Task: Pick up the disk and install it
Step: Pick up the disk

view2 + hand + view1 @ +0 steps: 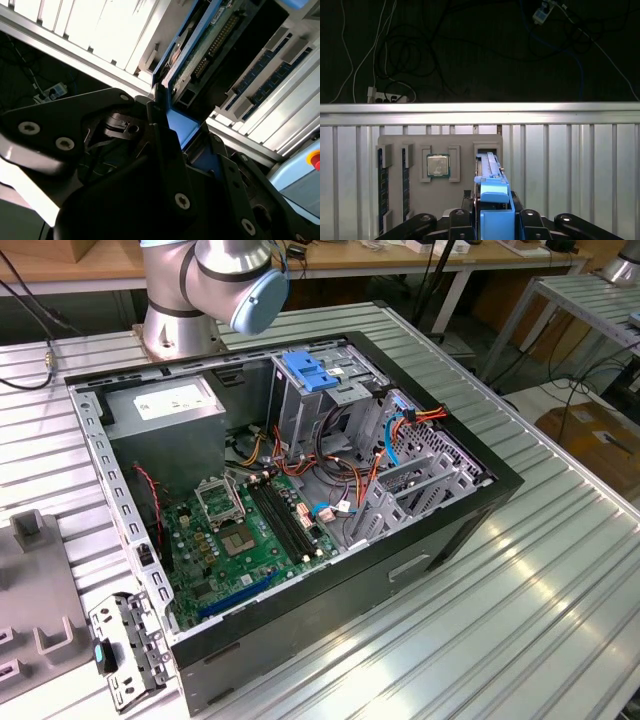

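The tool (495, 222) grips the disk (491, 182) by its blue frame — on edge at the grey holder (415, 145).

Robotics lab or workshop. Robot arm (190, 290) stands on a ribbed aluminium table (560, 570) with an open computer case (300, 490). Grey parts fixture (465, 150) in the first wrist view. Wooden workbenches (60, 265) far behind. Loose cables (415, 65) and power strip (385, 95) on the floor. Cardboard box (598, 435) at the exterior view's right.
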{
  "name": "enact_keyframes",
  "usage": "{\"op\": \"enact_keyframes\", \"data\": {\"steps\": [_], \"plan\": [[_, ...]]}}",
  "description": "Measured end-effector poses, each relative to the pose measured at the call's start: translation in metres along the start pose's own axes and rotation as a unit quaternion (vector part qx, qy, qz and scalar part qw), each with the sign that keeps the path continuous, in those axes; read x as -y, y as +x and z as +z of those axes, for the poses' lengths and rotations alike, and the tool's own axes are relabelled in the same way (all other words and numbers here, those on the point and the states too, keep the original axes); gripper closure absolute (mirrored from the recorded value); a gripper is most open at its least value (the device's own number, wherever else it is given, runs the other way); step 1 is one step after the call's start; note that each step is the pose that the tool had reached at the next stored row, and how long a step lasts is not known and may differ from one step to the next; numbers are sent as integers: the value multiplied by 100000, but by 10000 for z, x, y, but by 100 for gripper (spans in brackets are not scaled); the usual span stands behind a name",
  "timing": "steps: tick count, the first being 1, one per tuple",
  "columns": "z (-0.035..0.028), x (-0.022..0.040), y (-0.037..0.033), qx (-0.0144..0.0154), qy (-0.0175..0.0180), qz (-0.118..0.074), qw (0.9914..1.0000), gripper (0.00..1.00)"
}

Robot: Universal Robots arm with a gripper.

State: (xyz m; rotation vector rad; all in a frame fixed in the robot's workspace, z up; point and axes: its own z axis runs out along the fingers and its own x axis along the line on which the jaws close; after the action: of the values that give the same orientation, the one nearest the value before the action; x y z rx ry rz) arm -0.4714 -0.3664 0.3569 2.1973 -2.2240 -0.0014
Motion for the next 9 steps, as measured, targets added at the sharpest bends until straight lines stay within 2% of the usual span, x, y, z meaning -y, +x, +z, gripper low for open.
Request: {"op": "enact_keyframes", "data": {"steps": [9], "plan": [[-31,0,0,4,-15,0,100000,63]]}}
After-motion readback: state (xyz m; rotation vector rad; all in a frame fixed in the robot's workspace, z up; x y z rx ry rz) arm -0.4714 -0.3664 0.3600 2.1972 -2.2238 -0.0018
